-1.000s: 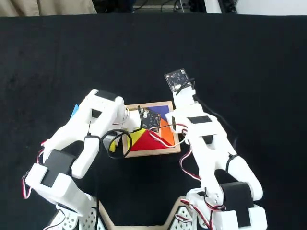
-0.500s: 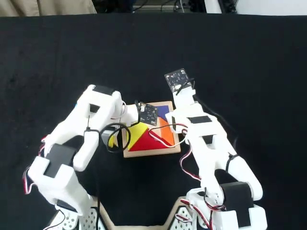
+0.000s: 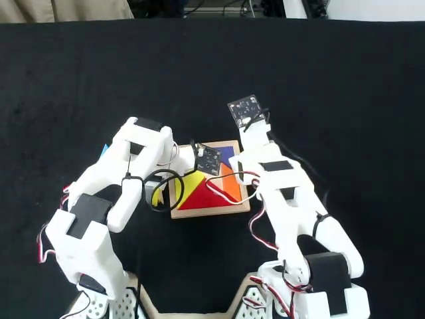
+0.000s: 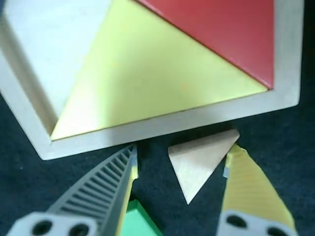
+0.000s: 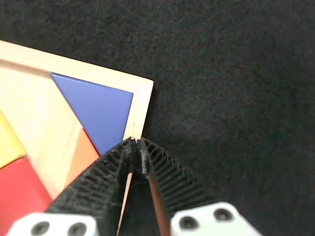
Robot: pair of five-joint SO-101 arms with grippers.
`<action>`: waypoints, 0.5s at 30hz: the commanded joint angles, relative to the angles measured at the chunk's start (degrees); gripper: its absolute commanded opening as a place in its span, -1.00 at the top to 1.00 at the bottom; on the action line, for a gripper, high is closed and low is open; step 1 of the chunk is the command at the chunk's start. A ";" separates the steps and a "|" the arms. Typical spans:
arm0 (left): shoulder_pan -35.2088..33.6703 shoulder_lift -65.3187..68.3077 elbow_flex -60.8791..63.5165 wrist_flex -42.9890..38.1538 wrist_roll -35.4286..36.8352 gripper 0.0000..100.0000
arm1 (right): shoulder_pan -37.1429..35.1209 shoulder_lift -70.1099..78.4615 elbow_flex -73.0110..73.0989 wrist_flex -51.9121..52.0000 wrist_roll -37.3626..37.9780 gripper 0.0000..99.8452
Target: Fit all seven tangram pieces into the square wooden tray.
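The square wooden tray (image 3: 207, 211) holds a yellow triangle (image 4: 147, 73), a red triangle (image 4: 221, 34), an orange piece (image 5: 81, 158) and a blue triangle (image 5: 101, 108); part of its floor is bare. My left gripper (image 4: 183, 152) is open just outside the tray's left rim. A small plain wooden triangle (image 4: 199, 164) lies on the cloth between its fingers. A green piece (image 4: 140, 223) sits close under the gripper's base. My right gripper (image 5: 134, 143) is shut with nothing in it, its tips at the tray's rim (image 5: 142, 101) beside the blue triangle.
Black cloth (image 3: 345, 86) covers the table, with open room on the far side and to the right. A light blue piece (image 3: 103, 151) peeks out beside the left arm. Both arms hang over the tray's sides.
The left arm has shifted slightly by the tray's left edge, its wrist swinging a little. The right arm has not moved.
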 commanded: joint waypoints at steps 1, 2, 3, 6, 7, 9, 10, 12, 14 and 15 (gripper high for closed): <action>1.80 0.26 -1.98 -0.35 -13.01 0.45 | 0.62 -0.13 -4.44 -1.05 0.44 0.98; 1.80 0.09 -1.80 -0.35 -13.01 0.47 | 0.62 -0.13 -4.44 -1.05 0.44 0.98; 1.80 0.00 -1.63 -0.35 -13.01 0.52 | 0.62 -0.13 -4.44 -1.05 0.44 0.98; 1.89 0.00 -1.54 -0.26 -13.01 0.70 | 0.62 -0.13 -4.44 -1.05 0.44 0.98; 1.89 0.00 -1.54 -0.26 -12.84 0.76 | 0.62 -0.13 -4.44 -1.05 0.44 0.98; 1.98 0.00 -1.54 -0.26 -12.84 0.83 | 0.62 -0.13 -4.44 -1.05 0.44 0.98; 2.07 0.00 -1.54 -0.26 -12.75 0.82 | 0.62 -0.13 -4.44 -1.05 0.44 0.98; 1.98 0.00 -1.54 0.00 -12.66 0.81 | 0.62 -0.13 -4.44 -1.05 0.44 0.98; 1.71 -0.09 -2.15 1.93 -12.40 0.82 | 0.62 -0.13 -4.44 -1.05 0.44 0.98; 1.71 -0.09 -2.86 2.81 -11.43 0.82 | 0.62 -0.13 -4.44 -1.05 0.44 0.98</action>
